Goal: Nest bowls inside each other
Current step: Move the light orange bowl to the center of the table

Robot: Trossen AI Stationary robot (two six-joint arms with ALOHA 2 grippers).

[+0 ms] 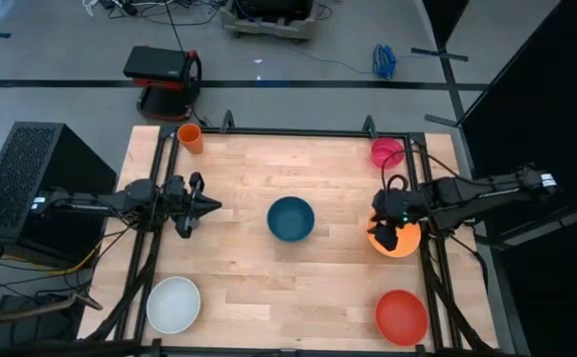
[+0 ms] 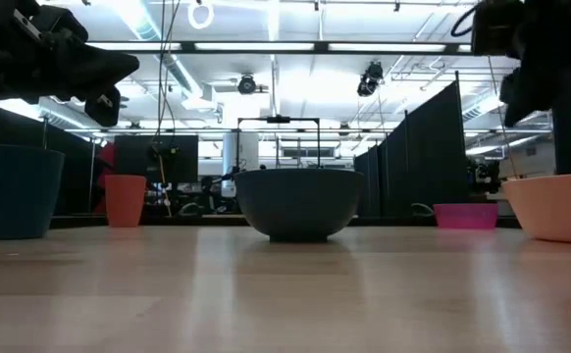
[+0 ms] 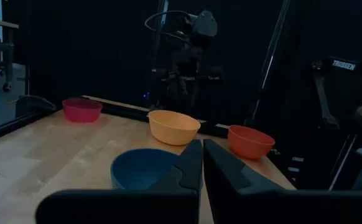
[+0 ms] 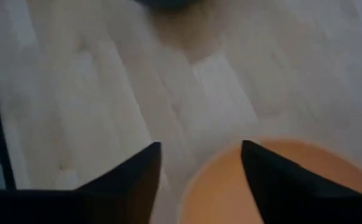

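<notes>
Five bowls are counted: dark teal, orange, white, red, pink. One orange cup and one dark blue cup are seen.

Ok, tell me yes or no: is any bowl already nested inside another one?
No. In the high view the teal bowl, orange bowl, white bowl, red bowl and pink bowl all sit apart.

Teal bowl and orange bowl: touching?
Apart. The high view shows bare wood between the teal bowl and the orange bowl; the left wrist view shows the gap too.
</notes>
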